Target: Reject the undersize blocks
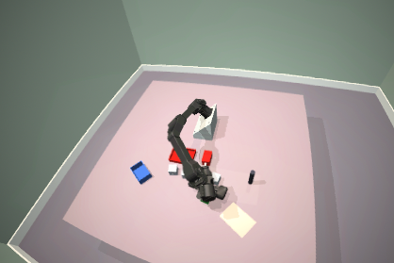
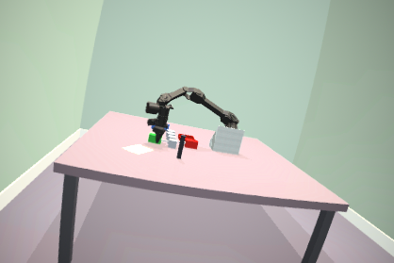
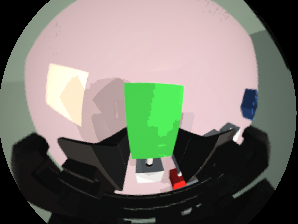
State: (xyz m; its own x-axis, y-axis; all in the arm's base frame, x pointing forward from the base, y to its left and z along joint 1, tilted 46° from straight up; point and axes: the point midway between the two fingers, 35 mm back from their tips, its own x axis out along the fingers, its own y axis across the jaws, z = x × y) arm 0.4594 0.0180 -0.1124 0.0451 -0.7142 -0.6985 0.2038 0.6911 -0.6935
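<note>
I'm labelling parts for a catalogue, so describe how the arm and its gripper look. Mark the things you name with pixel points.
The arm (image 1: 178, 129) (image 2: 210, 104) is dark charcoal to black, built of slim links with chunky, rounded joints. The gripper (image 2: 158, 140) (image 3: 149, 125) is dark too, with two broad, angular fingers that narrow toward their tips. I can make out no cables, sleeve or markings at this size.

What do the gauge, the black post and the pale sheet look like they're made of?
Gauge: probably painted or plastic, judging by its even, saturated green; metal underneath can't be ruled out.
Black post: dark plastic or coated metal, unclear which.
Pale sheet: likely paper or card, as it looks thin, flat and cream-coloured.
</note>
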